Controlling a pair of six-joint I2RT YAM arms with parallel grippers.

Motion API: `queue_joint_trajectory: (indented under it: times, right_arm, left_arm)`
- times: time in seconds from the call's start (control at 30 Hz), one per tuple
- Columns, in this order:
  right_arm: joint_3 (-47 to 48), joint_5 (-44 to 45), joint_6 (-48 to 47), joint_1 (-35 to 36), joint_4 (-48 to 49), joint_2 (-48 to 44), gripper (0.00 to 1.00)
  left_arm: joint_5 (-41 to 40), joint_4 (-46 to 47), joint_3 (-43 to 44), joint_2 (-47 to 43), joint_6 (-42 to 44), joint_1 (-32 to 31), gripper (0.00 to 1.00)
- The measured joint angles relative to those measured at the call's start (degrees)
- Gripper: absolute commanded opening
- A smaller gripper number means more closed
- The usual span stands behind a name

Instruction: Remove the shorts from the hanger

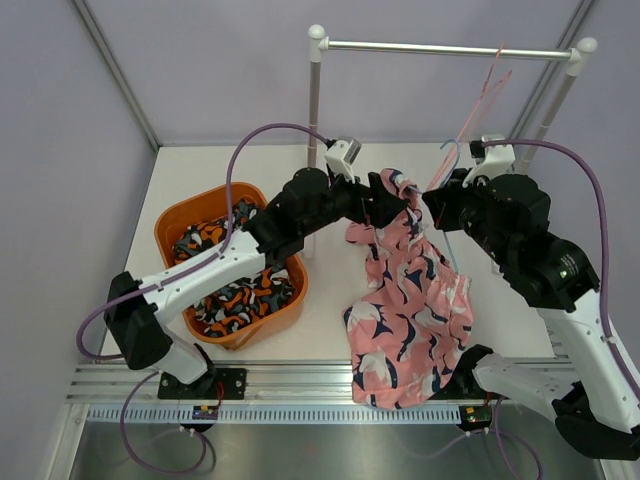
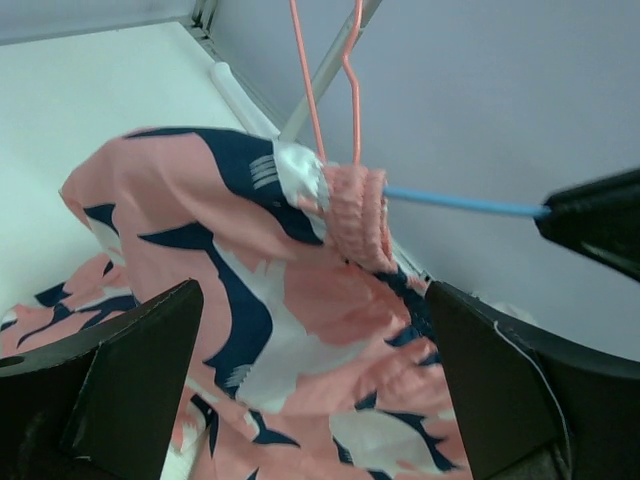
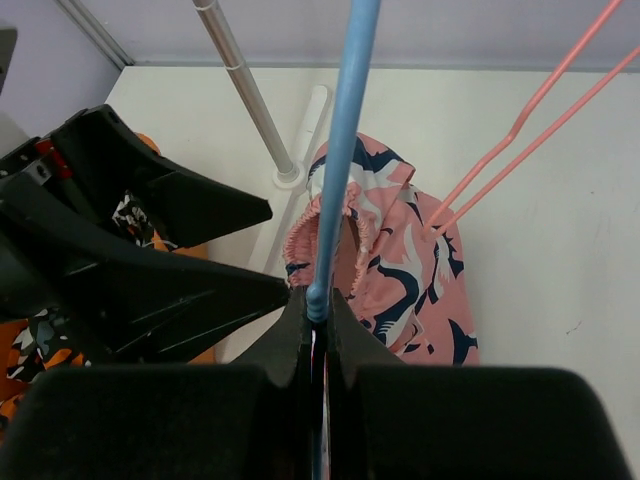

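Observation:
The pink shorts (image 1: 405, 300) with navy and white blotches hang by their gathered waistband (image 2: 355, 215) from a blue hanger (image 3: 345, 150). Their lower part drapes over the table's front edge. My right gripper (image 3: 318, 305) is shut on the blue hanger's wire, just right of the waistband (image 1: 440, 205). My left gripper (image 2: 315, 390) is open, and its two fingers (image 2: 130, 390) are just short of the pink fabric by the waistband. The camouflage shorts (image 1: 235, 290) lie in the orange basket. A pink hanger (image 1: 485, 95) hooked on the rail runs down to the waistband.
An orange basket (image 1: 175, 225) stands at the left under my left arm. A clothes rack with a metal rail (image 1: 450, 48) and white posts (image 1: 314, 110) stands behind the shorts. Lilac-grey walls close in the back and sides.

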Motion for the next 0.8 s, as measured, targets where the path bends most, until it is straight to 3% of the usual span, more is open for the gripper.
queue_joint_trajectory:
  times: [0.2,0.3,0.37,0.43,0.67,0.8]
  right_arm:
    - [-0.7,-0.1,0.1,0.0,-0.4,-1.5,0.0]
    - [-0.9,0.0,0.1,0.0,-0.7,-1.6,0.0]
    - [-1.0,0.0,0.1,0.0,-0.7,-1.7,0.0]
    - [-1.2,0.1,0.1,0.0,-0.7,-1.8,0.0]
    - [-1.4,0.7,0.0,0.0,-1.1,-2.1,0.0]
    - [-1.4,0.7,0.0,0.0,-1.4,-2.1,0.0]
  left_arm:
    - [-1.2,1.9,2.6,3.1,-1.4,-1.1,0.96]
    - [-2.4,2.1,4.6,4.6,-1.4,-1.6,0.91]
    - [-3.2,1.8,5.6,5.5,-1.5,-1.9,0.84]
    - [-3.9,1.2,6.0,6.0,-1.7,-2.1,0.74]
    - [-6.0,-0.6,6.1,6.5,-2.2,-2.4,0.18]
    - [-7.4,-2.0,6.2,6.5,-1.8,-2.6,0.01]
